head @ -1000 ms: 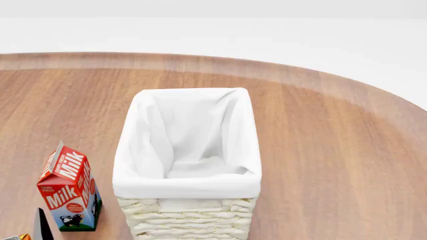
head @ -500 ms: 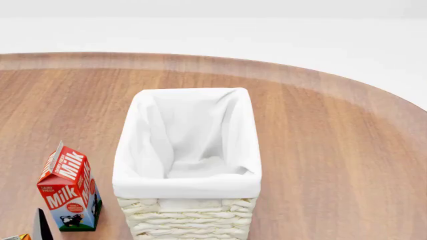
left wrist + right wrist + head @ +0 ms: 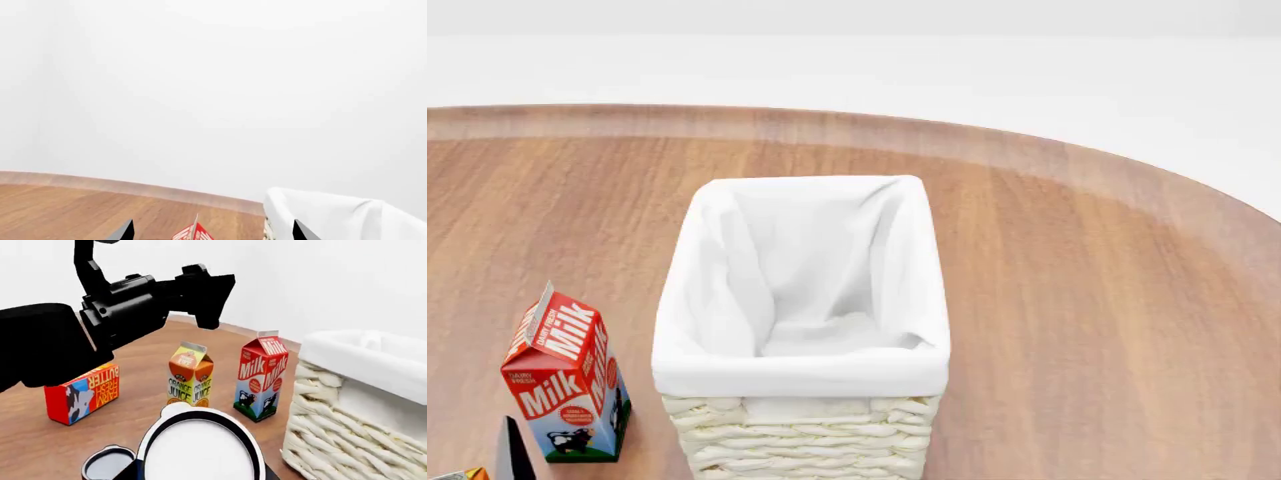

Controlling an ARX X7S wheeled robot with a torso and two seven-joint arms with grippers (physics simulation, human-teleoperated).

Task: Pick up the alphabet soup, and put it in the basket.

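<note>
Nothing has moved over the last second in the head view, so the task looks paused. The basket point(image 3: 801, 375) stands mid-worktop with only its liner showing inside. The left claw point(image 3: 212, 232) hangs released, tips wide apart and holding nothing, near the milk carton point(image 3: 565, 378). Of the right claw I cannot tell the state. Just under its camera sits a white round top, which I take for the alphabet soup point(image 3: 199, 452), near the basket's left side and not yet in it. The worktop point(image 3: 1094, 300) is round, brown wood grain with a paler edge. The room is plain white.
</note>
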